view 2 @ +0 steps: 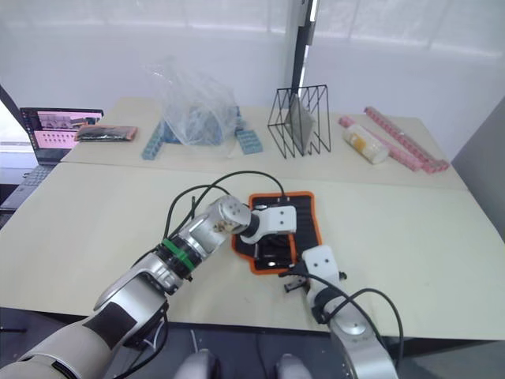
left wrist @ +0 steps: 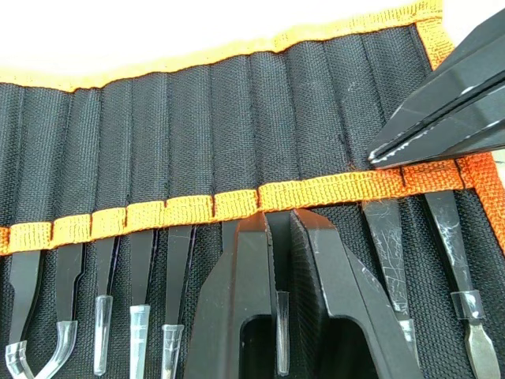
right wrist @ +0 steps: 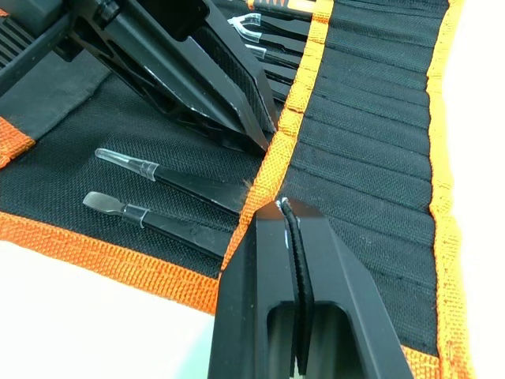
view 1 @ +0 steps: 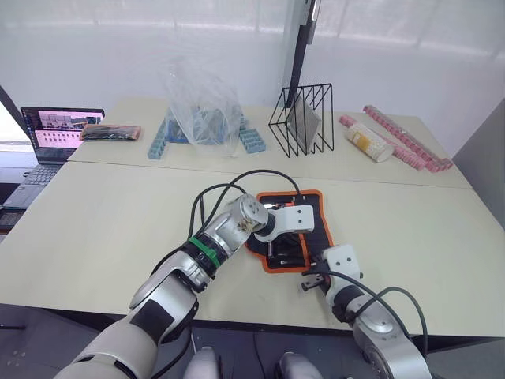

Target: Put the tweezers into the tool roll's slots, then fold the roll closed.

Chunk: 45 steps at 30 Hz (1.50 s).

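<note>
The tool roll (view 1: 314, 204) lies open on the table near its front edge, black with orange edging. Its slots (left wrist: 189, 134) run in a row, crossed by an orange stripe (left wrist: 316, 192). Several tweezers (left wrist: 140, 308) with clear tip caps sit in the slots side by side. My left gripper (left wrist: 282, 221) is over the roll, slightly open at one more tweezers (left wrist: 282, 335) that sits at the stripe. My right gripper (right wrist: 280, 207) is at the roll's near edge, shut, with its tip pressing on the orange stripe beside two slotted tools (right wrist: 181, 185).
At the back stand a black wire rack (view 1: 302, 118), a crumpled clear plastic bag (view 1: 201, 106) over blue blocks (view 1: 252, 140), a pale cylinder (view 1: 369, 142) and pink strips (view 1: 406, 138). A laptop (view 1: 55, 130) and a dark packet with pink ends (view 1: 110, 132) are far left.
</note>
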Tool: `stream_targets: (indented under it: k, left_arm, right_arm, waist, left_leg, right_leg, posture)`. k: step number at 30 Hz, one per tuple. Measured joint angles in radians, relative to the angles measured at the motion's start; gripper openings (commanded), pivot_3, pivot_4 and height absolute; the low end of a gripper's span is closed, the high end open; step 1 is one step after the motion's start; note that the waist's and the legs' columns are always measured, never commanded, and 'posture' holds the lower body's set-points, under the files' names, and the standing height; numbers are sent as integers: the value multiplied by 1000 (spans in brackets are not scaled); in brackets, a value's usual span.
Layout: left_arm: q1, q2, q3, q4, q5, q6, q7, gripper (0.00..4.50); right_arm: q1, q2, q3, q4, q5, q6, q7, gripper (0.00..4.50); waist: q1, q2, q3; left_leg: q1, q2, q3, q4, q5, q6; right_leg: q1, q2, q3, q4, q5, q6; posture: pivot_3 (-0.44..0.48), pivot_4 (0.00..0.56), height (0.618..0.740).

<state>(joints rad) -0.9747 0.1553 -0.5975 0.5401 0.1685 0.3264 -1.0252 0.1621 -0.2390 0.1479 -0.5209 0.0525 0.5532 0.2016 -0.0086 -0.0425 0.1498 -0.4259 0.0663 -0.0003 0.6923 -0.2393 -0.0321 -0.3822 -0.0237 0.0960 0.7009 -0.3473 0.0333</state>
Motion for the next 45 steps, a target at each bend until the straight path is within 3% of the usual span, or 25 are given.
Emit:
stream_targets:
  k: [7, 11, 12, 15, 18, 24, 29, 32, 37, 41, 45]
  left_arm:
    - [4, 54, 21, -63, 9, 25, -11, 2810]
    - [28, 129, 55, -233, 4, 97, -42, 4258]
    - [38, 143, 62, -270, -2, 112, -51, 4437]
    - [95, 202, 89, -416, -32, 195, -76, 4437]
    - [184, 267, 192, -537, -85, 273, -63, 4437]
    - [459, 385, 536, -696, -174, 316, 80, 4437]
    - [779, 468, 812, -864, -267, 369, 124, 4437]
    - [959, 489, 1026, -880, -332, 355, 124, 4437]
    - [1137, 445, 1250, -877, -412, 255, 142, 4437]
    - [1267, 415, 1338, -838, -448, 165, 150, 4437]
    - [1294, 409, 1387, -752, -452, 75, 182, 4437]
  right_arm:
    - [-3, 4, 6, 0, 1, 0, 8, 0]
    - [-7, 3, 8, 1, 2, 0, 16, 0]
    - [-7, 3, 8, 2, 1, 0, 16, 0]
    - [-18, 2, 8, 11, 1, 0, 23, 0]
    - [-26, 1, 8, 18, 3, 0, 35, 0]
    - [-20, -13, 1, 20, 9, -10, 53, 0]
    - [-9, -44, -9, 22, 10, -24, 76, 0]
    - [1, -54, -18, 29, 11, -32, 90, 0]
    - [-6, -79, -26, 57, 11, -50, 120, 0]
    - [-11, -96, -27, 66, 12, -60, 143, 0]
    - [-19, -98, -28, 75, 12, -61, 154, 0]
  waist:
    - [-8, 1, 0]
    - [-12, 1, 0]
    - [-12, 1, 0]
    - [-15, 1, 0]
    - [-22, 2, 0]
    - [-26, 2, -1]
    - [-18, 0, -2]
    - [-12, 0, -2]
    - [-3, -4, -4]
    - [-3, -5, -5]
    - [-3, -5, -5]
  left_leg:
    - [-1, 1, 0, 0, 0, 0]
    - [-2, 1, -1, -1, 0, 0]
    - [-2, 1, -1, -1, 0, 0]
    - [-1, 2, -1, -1, 0, 0]
    - [0, 2, -1, -1, 0, 0]
    - [0, 2, -1, -1, 0, 0]
    - [1, 1, -1, -1, 0, 0]
    - [3, 3, 0, -1, 0, -1]
    - [6, 2, 0, -1, 0, -1]
    - [8, 2, 0, -1, -1, -1]
    - [10, 2, 0, -1, -1, -1]
  right_leg:
    - [-1, 1, 0, 1, 0, 0]
    - [-3, 1, 0, 1, 0, 0]
    - [-3, 1, 0, 1, 0, 0]
    - [-2, 1, 0, 2, 0, 0]
    - [-3, 2, 0, 3, 0, 0]
    - [-2, 0, 0, 4, 0, 0]
    - [-2, -2, -2, 4, 0, -1]
    - [-1, -2, -3, 3, 0, -1]
    - [1, -5, -5, 0, 0, -1]
    - [2, -5, -5, 0, -1, -3]
    - [3, -5, -5, 0, -1, -3]
  posture:
    - [0, 150, 684]
    - [0, 150, 684]
    - [0, 150, 684]
    - [0, 150, 684]
    - [0, 150, 684]
    - [0, 150, 684]
    - [0, 150, 684]
    - [0, 150, 684]
    - [0, 150, 684]
    - [0, 150, 684]
    - [0, 150, 684]
